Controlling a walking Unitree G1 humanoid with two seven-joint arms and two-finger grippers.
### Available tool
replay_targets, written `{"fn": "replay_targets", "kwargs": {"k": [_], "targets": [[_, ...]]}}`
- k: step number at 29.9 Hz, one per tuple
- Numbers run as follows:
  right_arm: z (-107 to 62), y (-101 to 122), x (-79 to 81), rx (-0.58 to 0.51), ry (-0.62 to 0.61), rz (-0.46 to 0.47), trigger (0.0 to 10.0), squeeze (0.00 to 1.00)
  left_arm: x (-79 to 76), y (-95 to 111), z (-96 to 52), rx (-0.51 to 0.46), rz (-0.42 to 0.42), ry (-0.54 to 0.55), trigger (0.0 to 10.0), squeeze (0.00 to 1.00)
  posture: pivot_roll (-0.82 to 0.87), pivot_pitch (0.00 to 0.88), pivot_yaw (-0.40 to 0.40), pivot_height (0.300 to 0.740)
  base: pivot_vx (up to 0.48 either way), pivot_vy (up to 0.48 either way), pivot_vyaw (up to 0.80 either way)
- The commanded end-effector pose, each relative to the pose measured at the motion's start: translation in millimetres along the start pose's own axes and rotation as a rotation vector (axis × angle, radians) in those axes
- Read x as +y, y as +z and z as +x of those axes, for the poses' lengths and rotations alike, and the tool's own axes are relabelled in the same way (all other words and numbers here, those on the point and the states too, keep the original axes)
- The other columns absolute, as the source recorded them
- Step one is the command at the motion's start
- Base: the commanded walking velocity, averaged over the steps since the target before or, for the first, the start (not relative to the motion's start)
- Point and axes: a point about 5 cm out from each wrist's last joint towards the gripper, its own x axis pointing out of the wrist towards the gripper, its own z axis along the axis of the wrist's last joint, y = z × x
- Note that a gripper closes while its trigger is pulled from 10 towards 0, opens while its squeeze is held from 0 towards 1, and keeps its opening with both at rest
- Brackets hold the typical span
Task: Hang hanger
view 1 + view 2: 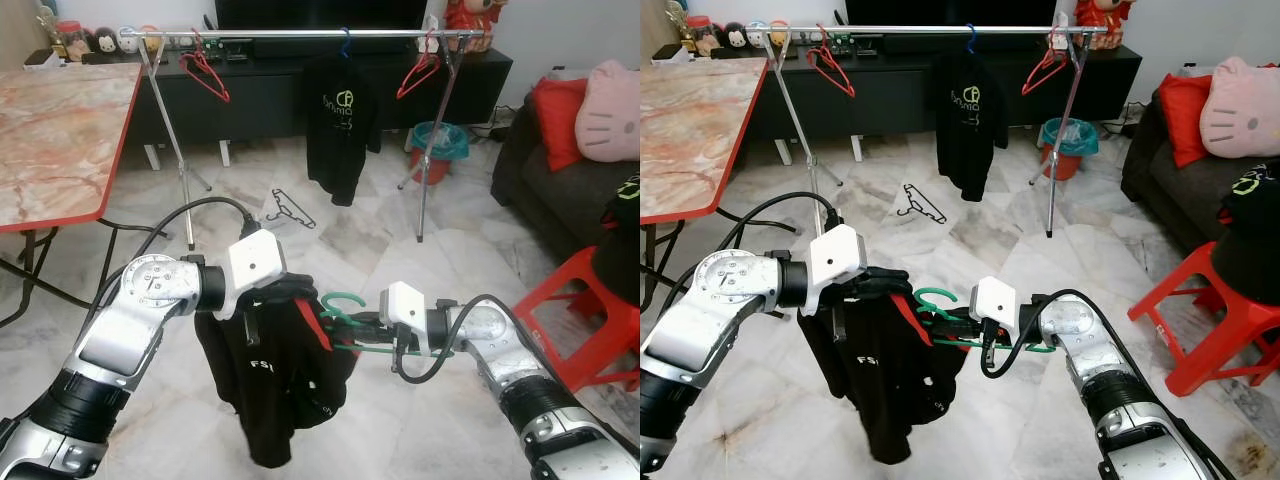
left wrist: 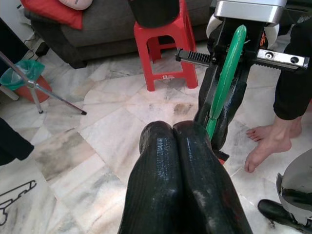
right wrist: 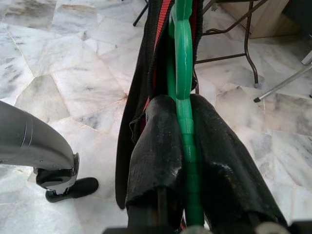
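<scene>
So far: green hanger (image 1: 345,305) with black garment (image 1: 270,385) held low between both claws, not yet hung. Right claw (image 3: 183,126) clamped on hanger; left claw (image 1: 285,292) pinched closed on garment shoulder. Rail (image 1: 300,33) well ahead, above claws, across floor. Garment print reads "FS", rest hidden in folds.

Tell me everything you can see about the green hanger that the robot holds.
The green hanger looks like glossy plastic, with a curved hook at the top. It is held in front of the robot, above the marble floor. The right gripper has its two black fingers closed on the hanger's bar. A black garment with red trim hangs against it, and the left gripper, fingers pressed together, holds that garment beside the hanger.
</scene>
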Motion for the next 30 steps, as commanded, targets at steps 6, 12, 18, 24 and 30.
{"fn": "replay_targets", "kwargs": {"k": [6, 12, 18, 24, 30], "targets": [[-2.8, 1, -2.6, 0.002, -0.010, -0.006, 10.0, 0.00, -1.7, 3, -1.7, 0.012, 0.014, -0.001, 10.0, 0.00, 0.08, 0.000, -0.049, 0.736, 0.000, 0.000, 0.00], [-2.4, 1, -3.7, 0.001, -0.017, -0.010, 10.0, 0.00, -7.4, 1, -5.2, 0.031, 0.007, -0.041, 10.0, 0.00, 0.08, 0.000, -0.050, 0.736, 0.000, 0.000, 0.00], [-3.2, 1, -4.8, 0.006, -0.026, -0.012, 10.0, 0.00, -6.8, 2, -7.7, 0.027, 0.004, -0.036, 10.0, 0.00, 0.08, 0.000, -0.050, 0.736, 0.000, 0.000, 0.00], [-3.6, -3, -13.3, 0.077, -0.137, -0.036, 10.0, 0.00, -0.6, 11, -15.1, 0.013, 0.019, 0.007, 10.0, 0.00, 0.08, 0.000, -0.051, 0.736, 0.000, 0.000, 0.00], [-6.3, -4, -24.4, 0.118, -0.271, -0.046, 10.0, 0.00, 1.5, 16, -18.9, 0.004, 0.029, 0.024, 10.0, 0.00, 0.08, 0.000, -0.052, 0.736, 0.000, 0.000, 0.00]]}}
